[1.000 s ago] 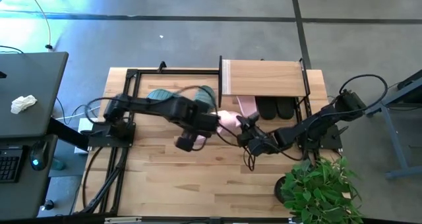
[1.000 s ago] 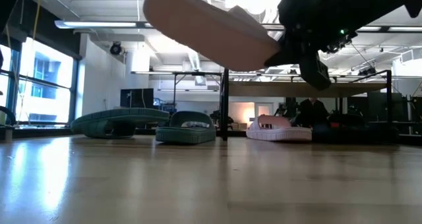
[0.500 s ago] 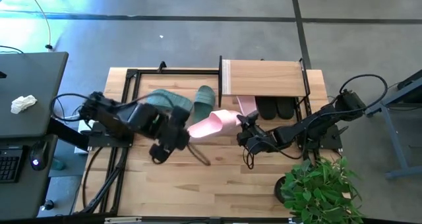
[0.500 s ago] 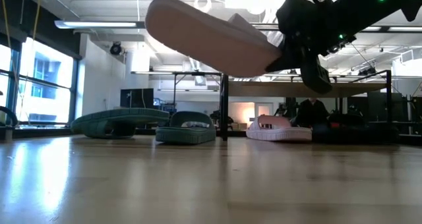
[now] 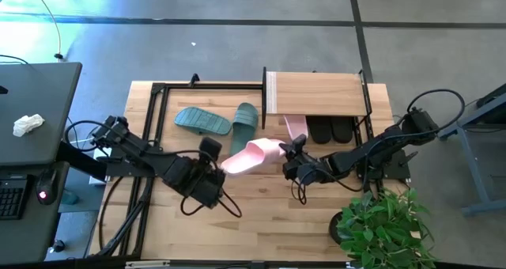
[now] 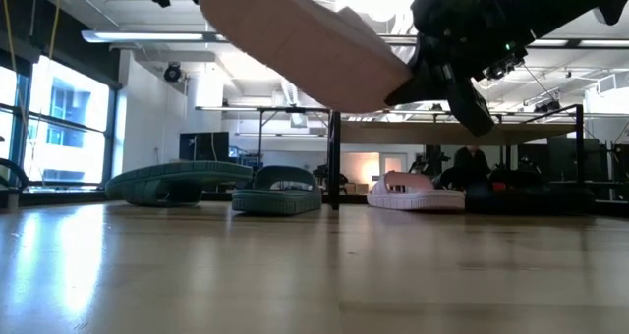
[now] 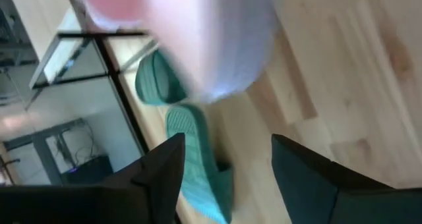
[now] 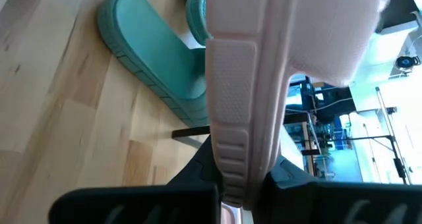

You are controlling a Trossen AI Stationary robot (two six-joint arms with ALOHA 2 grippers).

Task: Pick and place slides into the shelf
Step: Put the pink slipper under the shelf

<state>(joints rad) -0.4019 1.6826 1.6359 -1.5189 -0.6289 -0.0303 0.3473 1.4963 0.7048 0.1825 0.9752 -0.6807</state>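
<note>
A pale pink slide (image 5: 253, 154) hangs in the air over the middle of the table, with my right gripper (image 5: 286, 152) shut on its right end. My left gripper (image 5: 210, 149) stands open just left of the slide's free end, with nothing between its fingers (image 7: 227, 165). Two teal-green slides (image 5: 202, 120) (image 5: 245, 126) lie on the table left of the shelf (image 5: 316, 95). Under the shelf's wooden top board rest a second pink slide (image 5: 296, 126) and two black slides (image 5: 330, 130). My right gripper pinches the pink slide's sole at its right-hand end (image 8: 232, 178), the rim standing edge-on between the two fingers. The fingers come nearly level from the table's right and lie along the slide. The slide is lifted clear, its free end (image 6: 236, 5) sticking out to the left and tilted upward.
A bare black metal frame (image 5: 158, 91) stands at the table's far left. A potted plant (image 5: 379, 221) sits at the near right corner. Open tabletop (image 5: 261, 221) lies along the near edge.
My left gripper has drawn back from the pink slide toward the table's near left, turning as it went. The slide has stayed in my right gripper, and its free end has swung slightly toward the near edge and tipped up.
</note>
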